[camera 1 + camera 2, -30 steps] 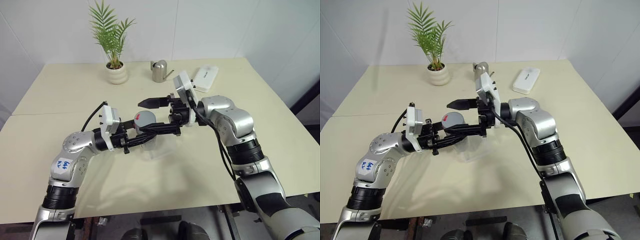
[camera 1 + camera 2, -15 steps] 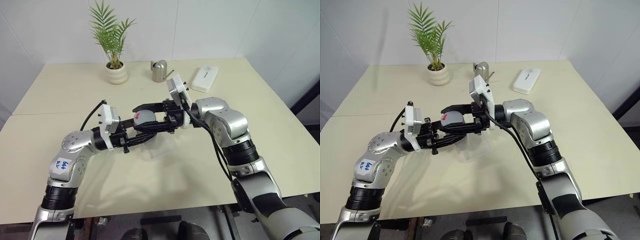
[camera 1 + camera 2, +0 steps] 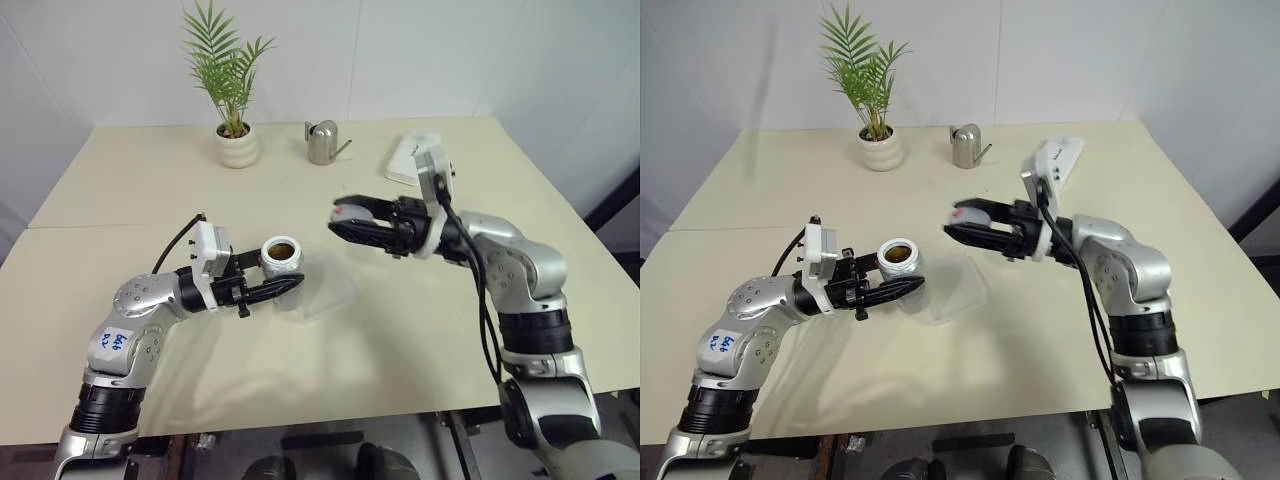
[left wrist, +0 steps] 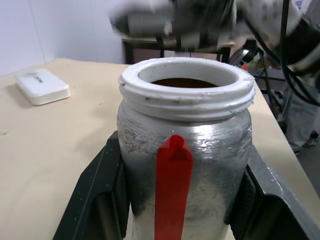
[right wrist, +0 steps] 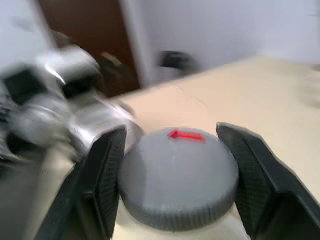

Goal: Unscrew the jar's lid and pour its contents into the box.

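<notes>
My left gripper (image 3: 286,273) is shut on the jar (image 3: 281,262), holding it upright well above the table. The jar's white threaded mouth is uncovered, and brownish contents (image 3: 282,249) show inside. In the left wrist view the jar (image 4: 185,145) sits between both black fingers (image 4: 95,200), a red mark on its side. My right gripper (image 3: 345,216) is shut on the grey lid (image 5: 177,175), held in the air well to the right of the jar. The clear box (image 3: 328,288) lies on the table just right of the jar, partly under it.
At the back of the table stand a potted palm (image 3: 238,148) and a silver watering can (image 3: 321,142). A white oblong case (image 3: 405,160) lies at the back right, partly behind my right wrist. The table's front edge (image 3: 330,418) is near.
My right gripper closed on the lid, then carried it off the jar and away to the right. The jar's mouth now stands open. The left gripper kept its hold.
</notes>
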You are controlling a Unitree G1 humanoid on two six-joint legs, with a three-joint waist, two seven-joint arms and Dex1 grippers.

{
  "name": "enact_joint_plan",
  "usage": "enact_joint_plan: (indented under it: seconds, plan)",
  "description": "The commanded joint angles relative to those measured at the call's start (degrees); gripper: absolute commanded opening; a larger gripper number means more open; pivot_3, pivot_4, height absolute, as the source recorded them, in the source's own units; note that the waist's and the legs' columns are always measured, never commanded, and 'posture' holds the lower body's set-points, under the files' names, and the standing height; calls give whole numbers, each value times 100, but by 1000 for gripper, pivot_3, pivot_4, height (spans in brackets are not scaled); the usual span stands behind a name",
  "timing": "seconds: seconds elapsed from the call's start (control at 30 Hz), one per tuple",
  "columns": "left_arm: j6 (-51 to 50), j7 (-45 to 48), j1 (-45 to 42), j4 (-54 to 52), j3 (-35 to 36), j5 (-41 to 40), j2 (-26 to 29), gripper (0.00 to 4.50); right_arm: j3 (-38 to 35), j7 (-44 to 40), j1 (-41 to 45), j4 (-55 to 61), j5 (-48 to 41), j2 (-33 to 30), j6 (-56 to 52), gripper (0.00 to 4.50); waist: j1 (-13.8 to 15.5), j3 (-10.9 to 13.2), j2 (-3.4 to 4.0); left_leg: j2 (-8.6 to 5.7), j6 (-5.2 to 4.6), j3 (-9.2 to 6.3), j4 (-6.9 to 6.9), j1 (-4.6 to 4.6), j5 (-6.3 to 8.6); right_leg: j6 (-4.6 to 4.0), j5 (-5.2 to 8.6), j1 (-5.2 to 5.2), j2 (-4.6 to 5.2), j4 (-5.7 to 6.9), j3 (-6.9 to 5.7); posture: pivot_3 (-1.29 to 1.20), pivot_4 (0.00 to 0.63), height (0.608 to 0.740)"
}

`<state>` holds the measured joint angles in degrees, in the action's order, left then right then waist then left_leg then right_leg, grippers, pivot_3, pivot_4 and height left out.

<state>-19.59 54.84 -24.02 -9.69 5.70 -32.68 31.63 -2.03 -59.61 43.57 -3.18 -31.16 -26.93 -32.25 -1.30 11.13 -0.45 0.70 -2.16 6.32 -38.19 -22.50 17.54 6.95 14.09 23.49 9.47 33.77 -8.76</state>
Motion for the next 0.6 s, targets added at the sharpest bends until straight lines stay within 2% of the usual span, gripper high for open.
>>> enact_joint_plan:
  seconds: [0.03,0.1,0.2,0.3,0.4,0.43,0.57,0.6]
  plan:
    - [-121,-79,-17,-174,277,-228,104,2005,-364,332,-462,-531,522,-172,1027,2567,-5,0,0,0,0,4,0,0,0,0,0,1,0,0,3,0,150,740]
    - [-188,-112,-90,-91,369,-272,141,2005,-472,486,-836,-1163,918,-250,1878,2567,-12,0,0,0,0,6,-1,2,0,0,0,-1,0,1,5,0,150,740]
    - [-232,-109,-190,1,422,-284,165,2005,-704,871,-1123,-1902,1107,-138,2492,2567,-19,0,0,0,-1,11,0,8,-1,0,0,-2,0,2,9,0,150,740]
    - [-264,-82,-258,65,415,-271,168,2005,-812,1106,-1316,-2562,1260,-37,3019,2567,-30,0,0,0,-2,17,-1,11,-2,0,0,-2,0,6,16,0,150,740]
    - [-305,-26,-303,85,383,-258,190,2005,-870,1149,-1466,-2750,1218,8,3153,2567,-40,0,0,2,-3,28,0,21,-3,0,-1,-3,-2,9,30,0,150,740]
    - [-322,-28,-320,101,389,-261,186,2005,-886,1108,-1520,-2717,1161,18,3104,3295,-39,0,0,4,-2,28,0,23,-3,0,-1,-3,-3,10,31,0,150,740]
    - [-285,-6,-404,195,362,-174,176,2005,-999,1030,-1702,-2469,1011,-67,3059,4455,-29,0,0,5,-2,31,-1,27,-3,-1,-2,-4,-4,11,37,0,150,740]
    - [-259,-63,-458,252,368,-135,146,2005,-1056,952,-1746,-2323,911,-136,2962,4455,-24,0,0,6,-2,31,-1,27,-3,-1,-2,-4,-4,11,37,0,150,740]
